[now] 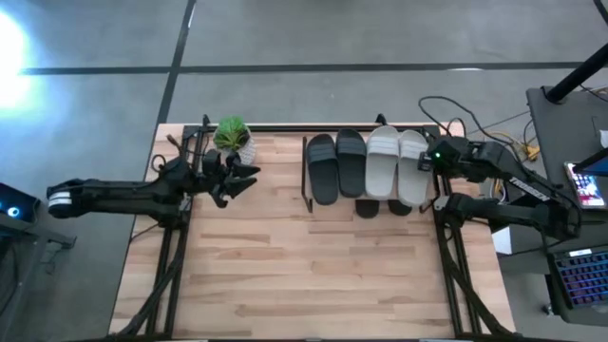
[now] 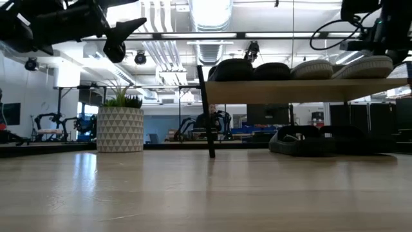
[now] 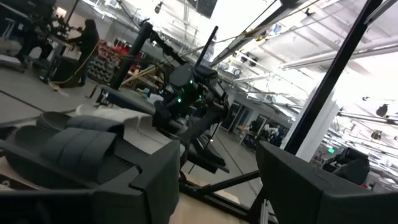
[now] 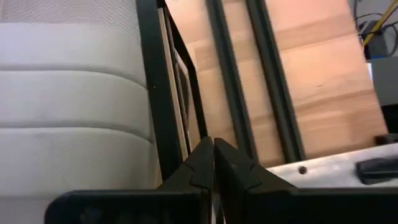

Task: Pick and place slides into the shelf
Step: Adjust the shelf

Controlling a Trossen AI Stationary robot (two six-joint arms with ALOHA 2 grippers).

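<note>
The shelf [image 1: 309,180] stands at the table's far middle. On its board [image 2: 296,90] lie two black slides [image 1: 335,163] and two light grey slides [image 1: 397,163], side by side on their soles. Two more black slides [image 2: 309,138] lie on the table under the board. My right gripper [image 4: 213,155] is shut and hangs in the air over the shelf's right end, beside the outer grey slide [image 4: 68,112]. My left gripper [image 3: 217,180] is open and raised at the table's left, next to the potted plant [image 1: 233,138], facing the shelf.
A small plant in a white patterned pot [image 2: 120,129] stands at the table's far left, close to my left gripper. The near half of the wooden table [image 1: 313,275] is bare. Cables and a keyboard [image 1: 579,275] lie beyond the right edge.
</note>
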